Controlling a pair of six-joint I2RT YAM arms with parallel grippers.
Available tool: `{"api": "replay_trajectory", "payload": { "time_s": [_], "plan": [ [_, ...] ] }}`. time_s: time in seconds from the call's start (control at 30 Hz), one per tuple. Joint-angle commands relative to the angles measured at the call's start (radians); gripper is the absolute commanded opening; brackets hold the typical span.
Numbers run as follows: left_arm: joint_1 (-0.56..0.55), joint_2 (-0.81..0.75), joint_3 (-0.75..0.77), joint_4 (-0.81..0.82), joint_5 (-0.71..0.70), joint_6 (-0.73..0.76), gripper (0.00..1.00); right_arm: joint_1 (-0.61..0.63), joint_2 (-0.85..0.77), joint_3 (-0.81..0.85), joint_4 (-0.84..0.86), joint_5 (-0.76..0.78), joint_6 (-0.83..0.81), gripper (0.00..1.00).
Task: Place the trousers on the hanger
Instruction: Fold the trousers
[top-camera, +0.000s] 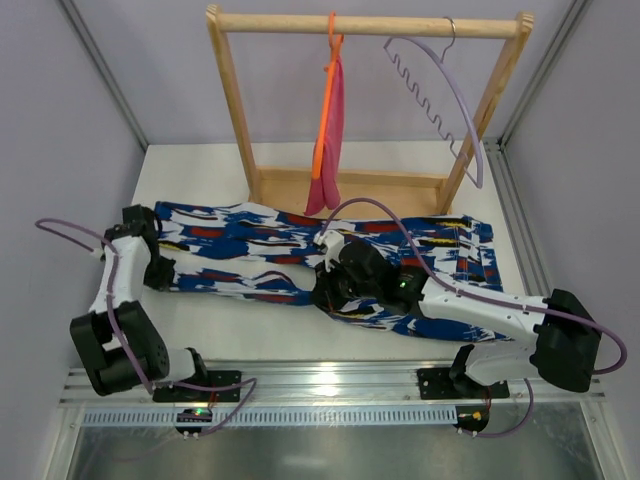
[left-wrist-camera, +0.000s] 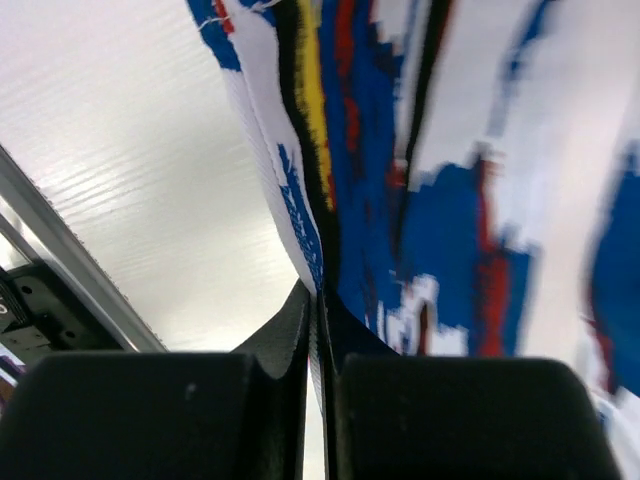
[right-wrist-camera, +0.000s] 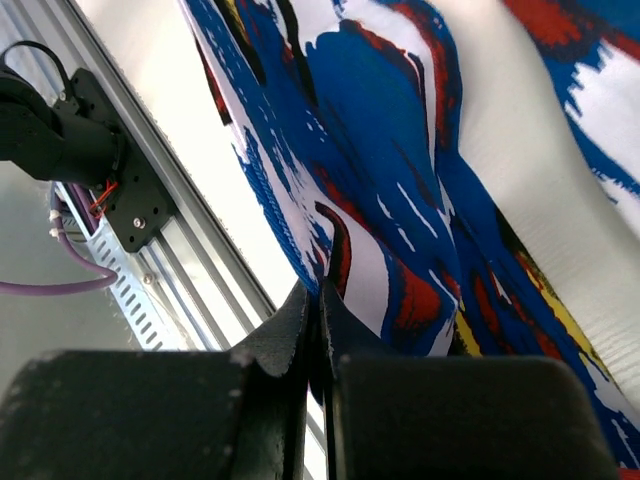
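the trousers (top-camera: 240, 238) lie spread flat across the counter (top-camera: 190, 170). the left end effector (left-wrist-camera: 318, 300) is clamped on the cloth edge at their left end. the right end effector (right-wrist-camera: 318, 292) pinches a fold at their near middle.

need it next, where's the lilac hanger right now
Top view: the lilac hanger hangs near the right end of the wooden rack, right of the orange hanger.
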Motion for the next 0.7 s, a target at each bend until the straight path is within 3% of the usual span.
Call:
{"api": "replay_trajectory", "payload": {
  "time_s": [0.0,0.27,0.43,0.6,0.67],
  "plan": [
    [0.011,-0.135,0.156,-0.083,-0.194,0.039,0.01,-0.003,-0.089,0.044,-0.053,0.073,-0.062,0.04],
    [0.013,-0.273,0.279,-0.169,-0.257,0.085,0.01,0.0,-0.162,0.087,-0.15,0.094,-0.088,0.04],
    [0.011,-0.319,0.306,-0.237,-0.285,0.106,0.01,0.002,-0.193,0.084,-0.196,0.002,-0.123,0.04],
    [0.011,-0.339,0.357,-0.284,-0.398,0.158,0.0,0.02,-0.234,0.068,-0.236,-0.071,-0.171,0.04],
    [0.013,-0.338,0.372,-0.28,-0.441,0.187,0.0,0.02,-0.239,0.065,-0.236,-0.024,-0.175,0.04]
  ]
}}
